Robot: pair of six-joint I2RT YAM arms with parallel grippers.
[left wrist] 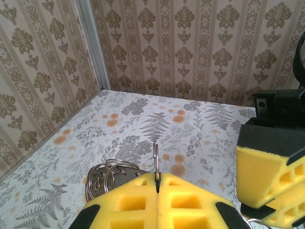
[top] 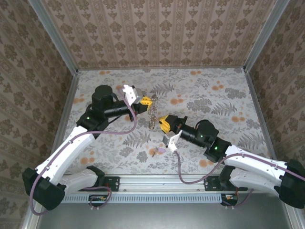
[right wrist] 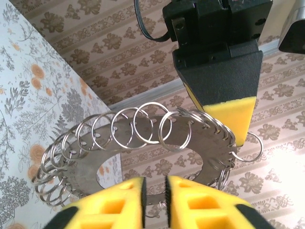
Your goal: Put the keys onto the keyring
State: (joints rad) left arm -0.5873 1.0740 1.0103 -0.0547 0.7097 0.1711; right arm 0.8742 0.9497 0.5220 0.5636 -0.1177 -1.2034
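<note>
**Keyring pinched by left pincer; keys lying loose on bench**

Top view: the left pincer (top: 144,101) and right pincer (top: 165,124) face each other over the middle of the bench (top: 214,95). The keyring (top: 152,115) sits between them, hanging off the tip of the left pincer.

Keyring, right wrist view: it is a flat metal disc with a hollow centre. Small split rings (right wrist: 138,125) are threaded all round its rim. The disc stands on edge with its face toward this camera and the patterned wall behind it.

Left pincer: the yellow pads are pressed together with no gap at the seam. The left wrist view shows a thin ring edge-on, nipped right at the seam, and the rest of the keyring bunches to the left of the pads. In the right wrist view, this pincer comes down onto the upper right rim of the disc.

Right pincer: the fingers (right wrist: 200,202) stand a narrow slot apart, directly under the lower rim of the disc. I cannot tell whether anything is clamped in that slot, since the rim passes behind the pads.

Keys (top: 158,150): a small pale purple and tan cluster flat on the bench, nearer the arm bases than the keyring. They lie just beside the right wrist and apart from both pincers. They are not on the keyring.
</note>
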